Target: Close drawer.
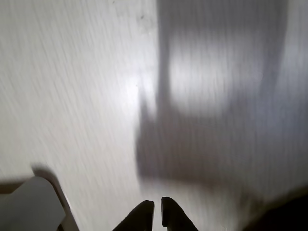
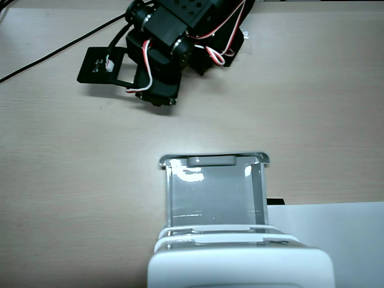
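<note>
The drawer (image 2: 213,195), a clear grey-tinted tray, stands pulled out of the white cabinet (image 2: 240,267) in the fixed view. Its front lip and handle tab (image 2: 210,161) face the arm. The black arm (image 2: 165,48) is folded at the top of that view, well apart from the drawer, and its fingers cannot be made out there. In the wrist view my gripper (image 1: 158,209) shows two dark fingertips with only a thin slit between them, holding nothing, above the pale blurred table. A corner of the drawer shows in the wrist view.
A white sheet of paper (image 2: 342,234) lies right of the cabinet, with a small black thing (image 2: 276,201) at its corner. Black cables (image 2: 54,51) run at the top left. The drawer's pale grey rounded corner (image 1: 29,207) sits at the wrist view's lower left.
</note>
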Action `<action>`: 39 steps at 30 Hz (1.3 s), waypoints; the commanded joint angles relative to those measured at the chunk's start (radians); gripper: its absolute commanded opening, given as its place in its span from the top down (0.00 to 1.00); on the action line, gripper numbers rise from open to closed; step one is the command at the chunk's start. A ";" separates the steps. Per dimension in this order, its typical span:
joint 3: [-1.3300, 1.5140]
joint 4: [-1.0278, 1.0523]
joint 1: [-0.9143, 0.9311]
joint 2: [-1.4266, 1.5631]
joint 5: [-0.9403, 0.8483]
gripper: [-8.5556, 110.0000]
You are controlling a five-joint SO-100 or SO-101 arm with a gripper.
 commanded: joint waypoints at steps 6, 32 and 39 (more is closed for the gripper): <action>0.005 -0.029 -0.069 0.011 0.017 0.93; 0.003 -0.462 -0.511 -0.324 0.330 0.93; -0.135 -0.614 -0.597 -0.472 0.400 0.93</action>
